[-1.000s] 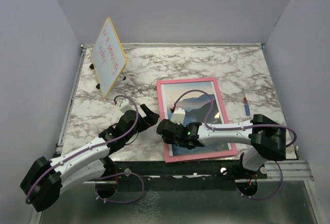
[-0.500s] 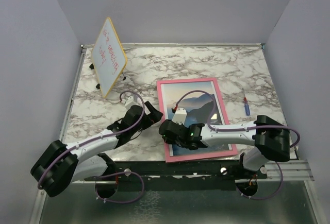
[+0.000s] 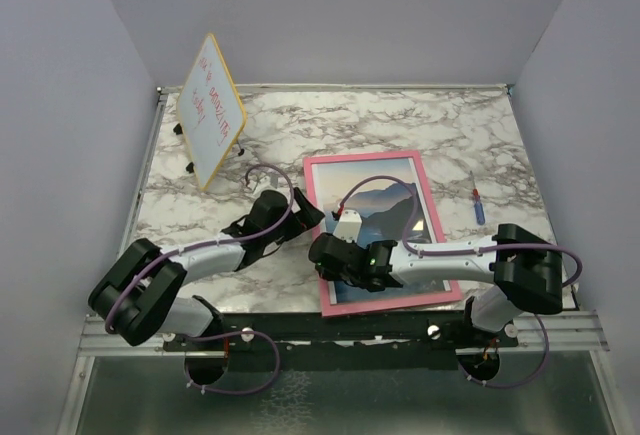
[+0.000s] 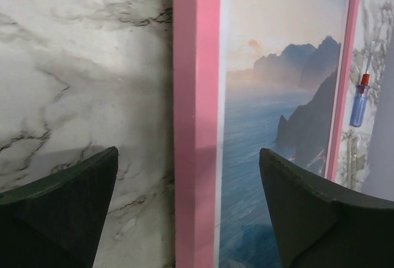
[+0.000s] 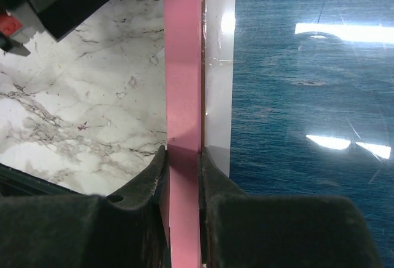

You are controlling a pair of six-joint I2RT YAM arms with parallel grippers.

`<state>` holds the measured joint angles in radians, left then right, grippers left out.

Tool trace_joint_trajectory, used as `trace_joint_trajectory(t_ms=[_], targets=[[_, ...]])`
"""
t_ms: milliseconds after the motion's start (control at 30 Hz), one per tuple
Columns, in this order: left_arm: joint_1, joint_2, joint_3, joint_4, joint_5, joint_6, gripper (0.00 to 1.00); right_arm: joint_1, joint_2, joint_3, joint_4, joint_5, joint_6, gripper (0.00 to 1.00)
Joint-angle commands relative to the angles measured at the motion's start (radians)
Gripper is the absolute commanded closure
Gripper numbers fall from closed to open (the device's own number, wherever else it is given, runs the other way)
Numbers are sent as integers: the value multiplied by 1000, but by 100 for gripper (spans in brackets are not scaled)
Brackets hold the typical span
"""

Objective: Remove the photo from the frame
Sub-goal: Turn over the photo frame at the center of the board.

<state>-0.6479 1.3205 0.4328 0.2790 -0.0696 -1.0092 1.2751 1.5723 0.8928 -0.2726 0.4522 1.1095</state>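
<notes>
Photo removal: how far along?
Done: nothing visible; the seascape photo sits face-up in the pink-bordered rectangular frame. In hand: right gripper pinches the frame's left border, left gripper open, lined up on the same border. Left: open the frame, pull the photo.

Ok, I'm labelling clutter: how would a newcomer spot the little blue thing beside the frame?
On the marble table, find the pink frame. Off its right edge lies a small blue tool with a red end, far smaller than the whiteboard.
</notes>
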Motion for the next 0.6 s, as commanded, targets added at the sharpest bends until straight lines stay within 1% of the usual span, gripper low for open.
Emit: trace_joint_trajectory(t_ms=[0,33,67,100,133,400,567], targets=[[9,41,48,43,63,37,6,6,-32,2,79,23,3,99],[10,50,47,44,65,42,7,6,-33,2,85,23,2,99],[13,59,45,47,68,46,10,6,-34,5,86,23,0,100],[18,71,41,54,89,46,16,6,-38,6,86,23,-4,100],[19,81,37,67,107,42,20,6,-43,5,86,22,-6,99],[21,138,22,201,210,25,27,6,-97,-66,167,13,-2,99],[22,155,24,282,281,21,30,6,-80,-48,145,10,1,100]])
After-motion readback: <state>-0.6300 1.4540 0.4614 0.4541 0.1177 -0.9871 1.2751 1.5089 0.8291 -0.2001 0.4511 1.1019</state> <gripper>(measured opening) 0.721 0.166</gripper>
